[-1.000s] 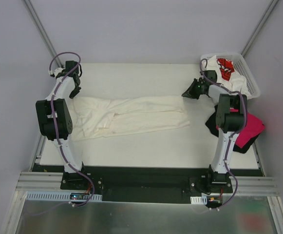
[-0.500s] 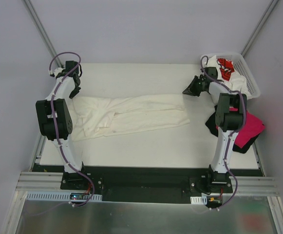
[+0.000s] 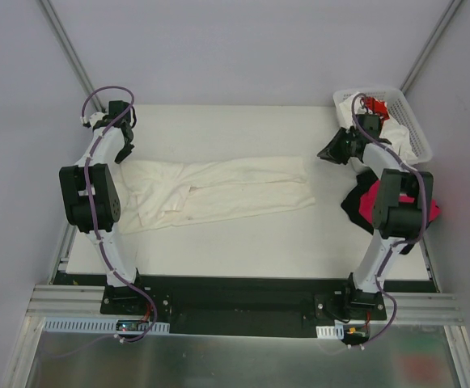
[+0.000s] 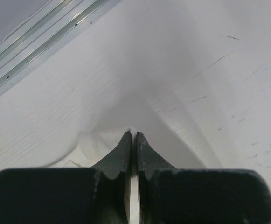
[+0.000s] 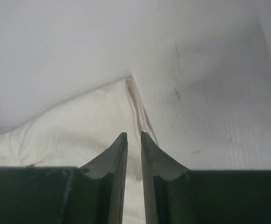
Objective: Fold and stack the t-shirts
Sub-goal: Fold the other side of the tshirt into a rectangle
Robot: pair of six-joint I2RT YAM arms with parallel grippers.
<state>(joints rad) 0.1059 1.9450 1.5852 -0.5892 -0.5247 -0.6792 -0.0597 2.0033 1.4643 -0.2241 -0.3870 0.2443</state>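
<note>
Length of the cream t-shirt [image 3: 226, 190] ran from your closed left gripper [image 3: 122, 155], at its corner, to your right gripper [image 3: 323, 153], slightly open and empty, just beyond its end.

Pink t-shirt [image 3: 367, 199] half behind right arm [image 3: 396, 206]

Seen from overhead, the left arm [image 3: 89, 194], white links with black joints, rises from its base at 7 o'clock and reaches to 10 o'clock. The black two-finger left end effector [image 3: 124, 152] points down, jaws pressed together. The matching right arm [image 3: 396, 206] rises from 5 o'clock and bends to 2 o'clock. The right end effector [image 3: 328, 153] aims toward 9 o'clock, jaws a narrow slit apart.
</note>
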